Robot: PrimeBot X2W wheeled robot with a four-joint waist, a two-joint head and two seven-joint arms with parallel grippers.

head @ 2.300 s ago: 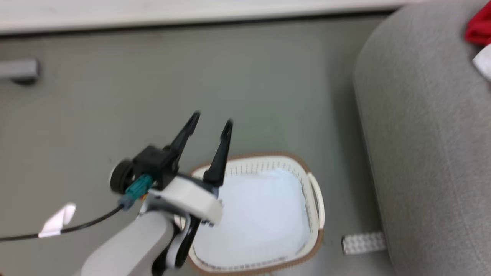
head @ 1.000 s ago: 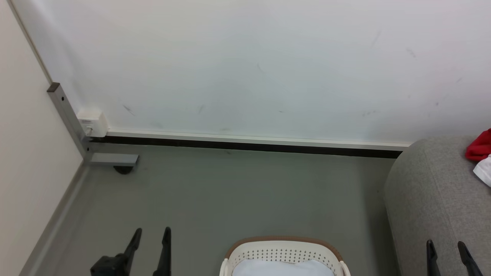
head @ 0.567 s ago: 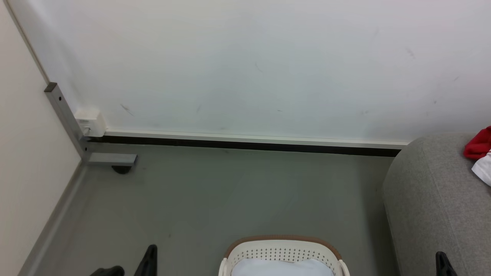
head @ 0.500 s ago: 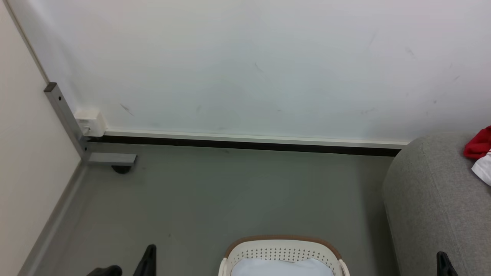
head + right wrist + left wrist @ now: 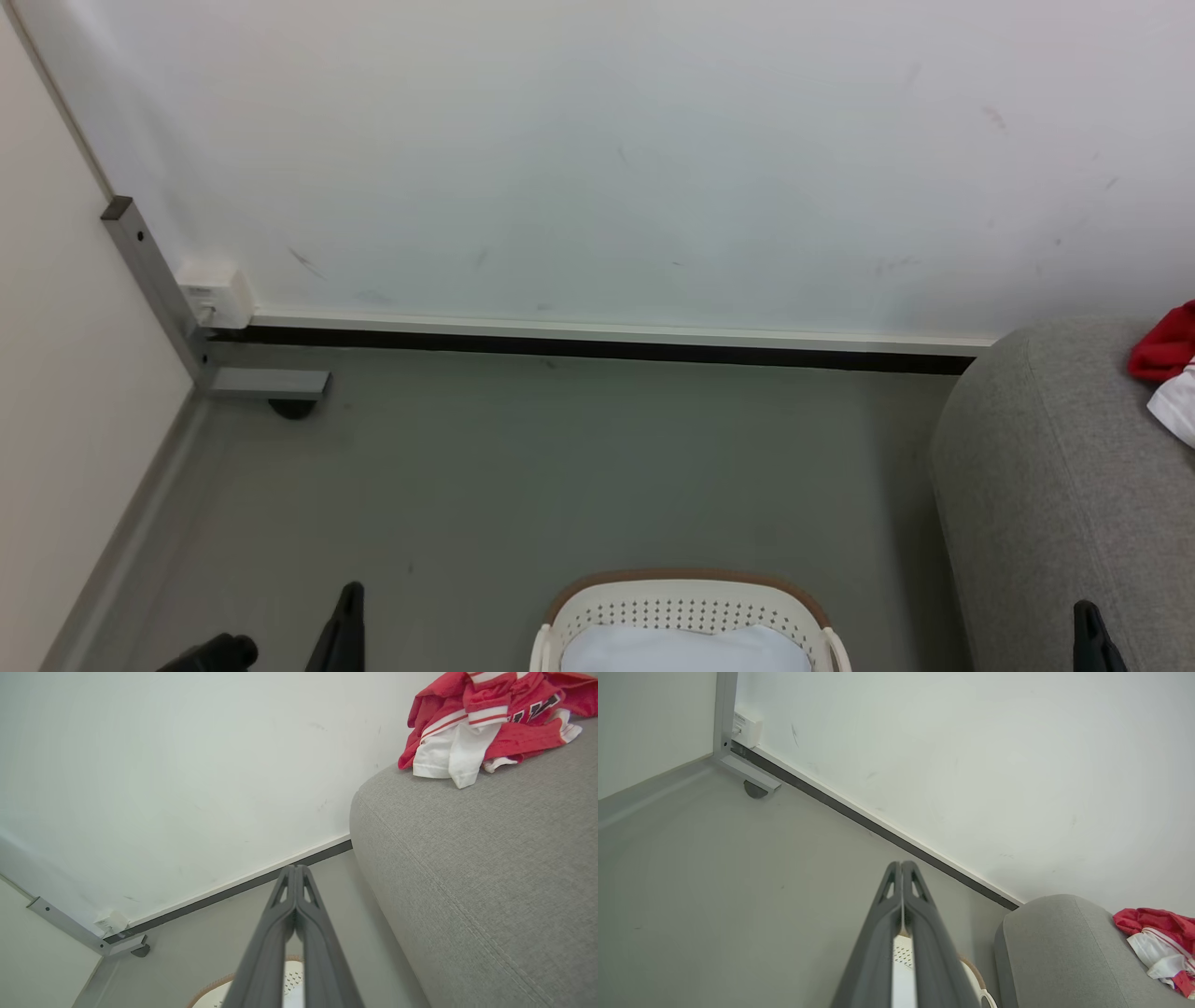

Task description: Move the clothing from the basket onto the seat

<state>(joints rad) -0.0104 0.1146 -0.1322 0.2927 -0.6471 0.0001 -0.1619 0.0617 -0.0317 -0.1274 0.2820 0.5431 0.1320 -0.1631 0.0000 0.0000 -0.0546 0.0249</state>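
A heap of red jerseys [image 5: 486,723] with white panels and striped cuffs lies on top of the light-grey seat [image 5: 490,858], also seen as clothing [image 5: 1165,350] at the right edge on the seat [image 5: 1046,485]. The cream basket [image 5: 686,586] with its brown rim stands on the floor left of the seat; its inside shows pale, with no red cloth in sight. My left gripper [image 5: 901,864] is shut on nothing, over the floor left of the basket [image 5: 973,977]. My right gripper [image 5: 295,868] is shut on nothing, near the seat's side.
A white wall with a dark baseboard [image 5: 597,347] closes off the far side. A grey metal post with a foot [image 5: 154,280] and a white box [image 5: 217,294] stand in the left corner. Grey floor [image 5: 523,467] lies between wall and basket.
The head camera has swung up from the basket to the wall. Over the last second both grippers have shut, staying near the bottom edge.
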